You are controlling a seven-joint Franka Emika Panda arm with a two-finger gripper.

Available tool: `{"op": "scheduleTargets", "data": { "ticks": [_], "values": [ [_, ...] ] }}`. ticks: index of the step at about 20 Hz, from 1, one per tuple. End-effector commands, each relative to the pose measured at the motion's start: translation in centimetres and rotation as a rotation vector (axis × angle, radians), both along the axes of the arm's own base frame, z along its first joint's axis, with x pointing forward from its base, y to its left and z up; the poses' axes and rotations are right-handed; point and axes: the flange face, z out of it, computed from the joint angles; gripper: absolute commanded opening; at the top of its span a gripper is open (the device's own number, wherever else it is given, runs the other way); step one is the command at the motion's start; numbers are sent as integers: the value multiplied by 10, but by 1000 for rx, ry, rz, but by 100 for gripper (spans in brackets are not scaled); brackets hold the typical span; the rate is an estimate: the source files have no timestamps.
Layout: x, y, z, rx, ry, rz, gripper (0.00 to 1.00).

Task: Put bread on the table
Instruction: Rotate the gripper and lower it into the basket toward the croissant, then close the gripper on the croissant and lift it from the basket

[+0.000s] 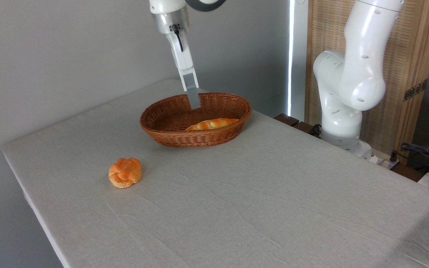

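Claw (194,106) first: it hangs over the far part of the wicker basket (169,136), turned edge-on to the camera, so only one grey finger shows as a narrow strip, and whether its jaws stand wide or narrow cannot be told. It holds nothing that can be seen. The fingertip sits in front of the basket's far inner wall, above the floor of the basket and clear of what lies in it.

Nearest the camera, the counter (259,208) is a broad stretch of light grey-beige cloth, slightly wrinkled. Toward its left edge sits a small round knotted bun (125,172), alone on the cloth and well apart from the basket.

Farther back, near the counter's far corner, stands the brown oval basket. The bread (211,124), a long braided golden-orange loaf, lies inside it against the near right wall, its length running along the basket's long way. Part of its lower side is hidden behind the near rim. The loaf lies below the claw and a little to its right and nearer the camera; the two do not touch.

Beyond the counter's right edge rises the white arm (345,85), its base beside a slatted wooden panel (404,59).
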Motion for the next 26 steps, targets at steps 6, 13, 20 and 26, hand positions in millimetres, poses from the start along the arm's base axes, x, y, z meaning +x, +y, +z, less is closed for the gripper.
{"op": "scheduleTargets", "data": {
  "ticks": [6, 13, 20, 26],
  "values": [
    [-19, -4, -47, 74, -26, -82, 100],
    [-19, -5, -59, 127, -36, -119, 100],
    [-27, -15, -82, 175, -57, -173, 99],
    [-31, -15, -94, 181, -52, -172, 58]
  ]
}}
